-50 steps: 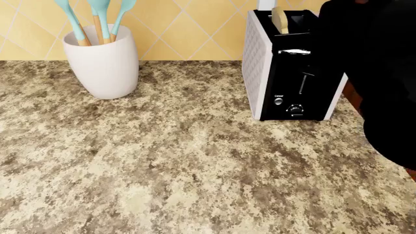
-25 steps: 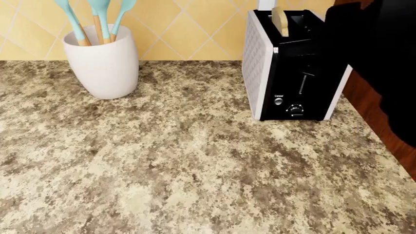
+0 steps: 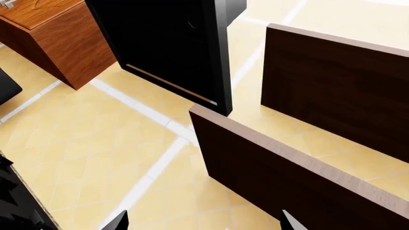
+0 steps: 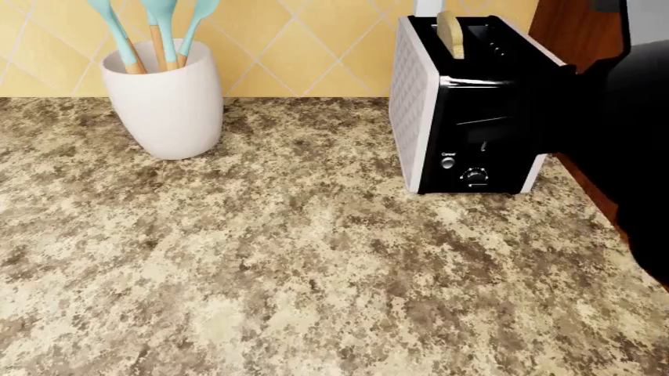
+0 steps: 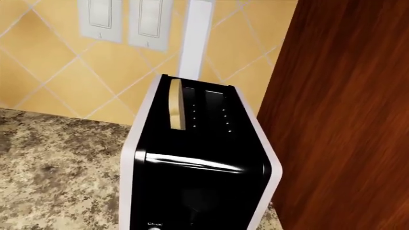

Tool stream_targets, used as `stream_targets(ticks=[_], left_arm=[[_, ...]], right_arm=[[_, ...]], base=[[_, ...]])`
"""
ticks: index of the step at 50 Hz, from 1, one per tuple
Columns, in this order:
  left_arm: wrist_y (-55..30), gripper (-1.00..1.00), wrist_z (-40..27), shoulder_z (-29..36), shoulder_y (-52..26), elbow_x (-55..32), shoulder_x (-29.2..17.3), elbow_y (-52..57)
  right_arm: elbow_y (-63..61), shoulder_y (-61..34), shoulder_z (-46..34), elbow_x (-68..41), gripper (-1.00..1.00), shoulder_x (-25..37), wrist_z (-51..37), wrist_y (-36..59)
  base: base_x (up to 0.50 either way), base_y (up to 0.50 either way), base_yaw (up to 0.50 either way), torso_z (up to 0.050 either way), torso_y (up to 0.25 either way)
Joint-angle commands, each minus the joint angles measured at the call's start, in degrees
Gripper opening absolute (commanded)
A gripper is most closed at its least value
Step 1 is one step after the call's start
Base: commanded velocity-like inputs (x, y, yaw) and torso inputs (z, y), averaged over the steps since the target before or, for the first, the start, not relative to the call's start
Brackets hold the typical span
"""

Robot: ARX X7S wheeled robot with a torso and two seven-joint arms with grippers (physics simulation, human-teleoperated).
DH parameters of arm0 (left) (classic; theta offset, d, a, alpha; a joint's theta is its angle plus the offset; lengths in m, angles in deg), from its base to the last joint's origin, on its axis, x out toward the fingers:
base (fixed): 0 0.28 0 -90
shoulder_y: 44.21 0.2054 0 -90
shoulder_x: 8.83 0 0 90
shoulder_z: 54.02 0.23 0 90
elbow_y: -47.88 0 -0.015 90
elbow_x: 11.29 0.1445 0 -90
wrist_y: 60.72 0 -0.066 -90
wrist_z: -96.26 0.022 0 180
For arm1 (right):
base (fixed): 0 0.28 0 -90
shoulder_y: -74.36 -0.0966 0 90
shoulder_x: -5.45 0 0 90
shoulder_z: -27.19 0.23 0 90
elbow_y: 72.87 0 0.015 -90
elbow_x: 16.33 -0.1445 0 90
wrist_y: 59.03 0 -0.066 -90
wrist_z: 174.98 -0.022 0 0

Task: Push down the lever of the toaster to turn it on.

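Toaster (image 4: 465, 110) standing at the bench's (image 4: 293, 258) far right corner, against the tiled wall.

A slice of bread (image 5: 175, 108) is sitting in one slot, and a white jar (image 4: 168, 98) of utensils is standing well apart toward the far left. The right arm (image 4: 627, 141) is covering the right part of the black face; the lever cannot be made out, and whether either pincer is apart or together cannot be told. The left wrist view is showing mostly floor tiles (image 3: 76, 143) and wooden panels (image 3: 288, 172).
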Motion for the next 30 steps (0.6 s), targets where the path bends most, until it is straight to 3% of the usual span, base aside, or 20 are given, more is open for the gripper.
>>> stream_targets(ticks=[1, 16, 30], left_arm=[[0.22, 1.0, 0.04, -0.02, 0.22, 0.08, -0.02, 0.02], [0.39, 1.0, -0.17, -0.1, 0.54, 0.18, -0.12, 0.14], [0.49, 1.0, -0.34, -0.11, 0.65, 0.19, -0.27, 0.12]], right_arm=[[-2.26, 2.15, -0.75, 0.26, -1.0, 1.9, 1.66, -2.2], [-3.25, 4.91, -0.93, 2.8, -1.0, 2.44, 4.17, -3.61], [0.77, 7.13, -0.94, 11.54, -1.0, -0.73, 9.7, -5.3]], base=[[0.0, 0.0, 0.0, 0.0, 0.0], [0.0, 0.0, 0.0, 0.0, 0.0], [0.0, 0.0, 0.0, 0.0, 0.0]])
